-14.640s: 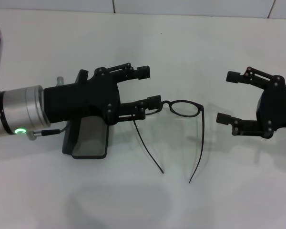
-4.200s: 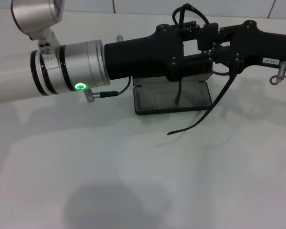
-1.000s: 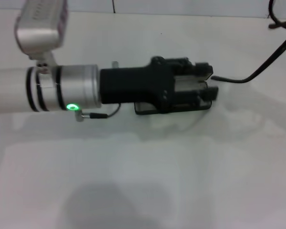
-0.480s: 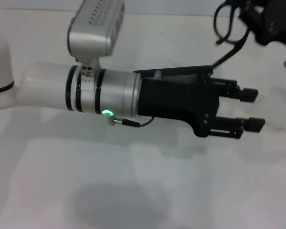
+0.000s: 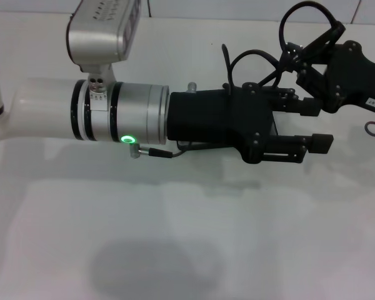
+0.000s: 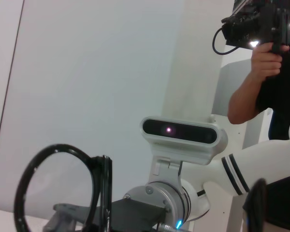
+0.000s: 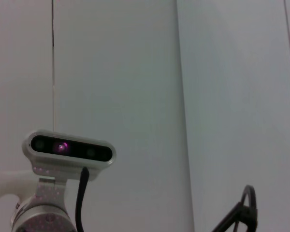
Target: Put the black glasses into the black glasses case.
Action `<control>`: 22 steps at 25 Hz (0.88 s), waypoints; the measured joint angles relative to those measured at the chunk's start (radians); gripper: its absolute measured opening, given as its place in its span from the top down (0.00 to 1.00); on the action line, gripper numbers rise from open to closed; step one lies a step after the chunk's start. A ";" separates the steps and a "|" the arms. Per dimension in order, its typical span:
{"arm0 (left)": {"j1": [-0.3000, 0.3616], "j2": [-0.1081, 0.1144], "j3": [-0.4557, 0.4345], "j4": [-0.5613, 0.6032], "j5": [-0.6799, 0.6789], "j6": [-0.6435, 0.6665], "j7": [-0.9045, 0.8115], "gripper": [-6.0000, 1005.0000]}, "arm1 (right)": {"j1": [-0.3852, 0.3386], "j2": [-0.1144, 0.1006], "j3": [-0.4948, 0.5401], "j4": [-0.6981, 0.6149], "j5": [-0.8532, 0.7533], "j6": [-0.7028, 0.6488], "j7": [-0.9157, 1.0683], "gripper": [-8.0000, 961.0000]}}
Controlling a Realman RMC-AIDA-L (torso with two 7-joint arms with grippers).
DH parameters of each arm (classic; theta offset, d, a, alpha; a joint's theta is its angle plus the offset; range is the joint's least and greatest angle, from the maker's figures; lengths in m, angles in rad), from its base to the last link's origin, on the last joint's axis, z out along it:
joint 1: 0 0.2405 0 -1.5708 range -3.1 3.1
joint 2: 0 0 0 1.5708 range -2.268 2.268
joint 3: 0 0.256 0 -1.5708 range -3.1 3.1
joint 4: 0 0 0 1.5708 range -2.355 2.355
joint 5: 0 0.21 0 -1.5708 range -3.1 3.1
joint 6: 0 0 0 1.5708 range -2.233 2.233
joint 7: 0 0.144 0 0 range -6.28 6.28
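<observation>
In the head view my left arm reaches across the table from the left. Its left gripper (image 5: 319, 126) is open and empty, with its fingers pointing right. My right gripper (image 5: 298, 60) comes in from the upper right and is shut on the black glasses (image 5: 325, 36), holding them in the air just beyond the left gripper's upper finger. One lens ring and a temple arm stick up. One lens of the glasses (image 6: 58, 147) also shows close up in the left wrist view. The black glasses case is mostly hidden under my left gripper, with its edges showing.
The white table (image 5: 237, 250) spreads out in front of my arms, with a wall seam along its far edge. The left wrist view shows my right wrist camera (image 6: 179, 130) and a person (image 6: 273, 72) holding a camera beyond it.
My right gripper has brought the glasses down and left, close to the left gripper. The left gripper has shifted slightly up in the view. The case edge seen behind the left arm now shows below it.
</observation>
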 joint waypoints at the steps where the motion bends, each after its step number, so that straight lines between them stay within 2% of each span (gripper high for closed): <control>1: 0.000 0.002 0.000 0.000 0.000 0.000 0.000 0.37 | -0.003 0.000 0.002 0.001 0.000 0.001 0.000 0.90; 6: -0.004 0.007 0.000 0.001 0.007 0.022 0.009 0.37 | -0.019 -0.001 0.017 -0.005 0.008 0.010 -0.002 0.90; 13: -0.005 0.011 0.006 0.003 0.042 0.028 0.017 0.37 | -0.027 0.004 0.113 -0.007 0.011 0.014 -0.005 0.90; 22: 0.003 0.009 0.000 0.025 0.089 0.037 0.015 0.37 | -0.021 -0.005 0.117 -0.024 0.017 0.008 0.052 0.91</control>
